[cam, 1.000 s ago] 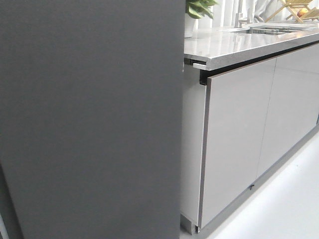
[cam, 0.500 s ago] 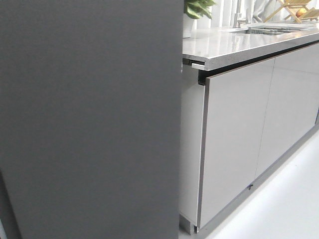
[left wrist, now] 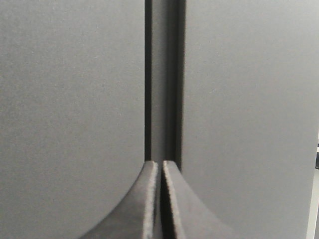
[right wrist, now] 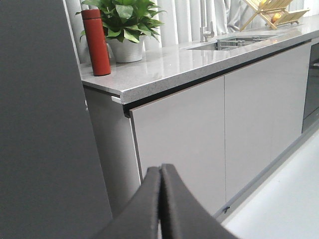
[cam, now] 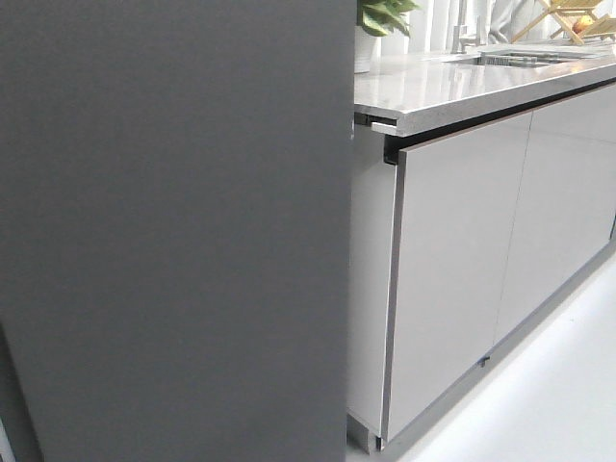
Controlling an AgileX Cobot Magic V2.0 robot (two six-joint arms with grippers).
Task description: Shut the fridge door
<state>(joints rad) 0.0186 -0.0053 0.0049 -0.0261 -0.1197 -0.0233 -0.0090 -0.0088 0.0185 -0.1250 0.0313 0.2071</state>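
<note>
The fridge door (cam: pixel 173 231) is a tall matte dark-grey slab that fills the left half of the front view; its inner lining is hidden. In the left wrist view two dark-grey panels (left wrist: pixel 70 99) flank a narrow vertical seam (left wrist: pixel 164 79). My left gripper (left wrist: pixel 160 164) is shut and empty, its tips right at the seam; I cannot tell if they touch it. My right gripper (right wrist: pixel 161 168) is shut and empty, beside the door's edge (right wrist: pixel 40 124), facing the cabinets. Neither gripper shows in the front view.
Pale grey glossy cabinet doors (cam: pixel 462 260) run to the right under a speckled worktop (cam: pixel 462 82). On the worktop stand a red bottle (right wrist: pixel 96 42), a potted plant (right wrist: pixel 124 22), a sink (right wrist: pixel 234 42) and a wooden rack (right wrist: pixel 271 10). White floor (cam: pixel 549 404) lies at lower right.
The front view drifts very slightly: the cabinet edge sits a few pixels lower and left half a second ago, then returns. The door's position looks unchanged.
</note>
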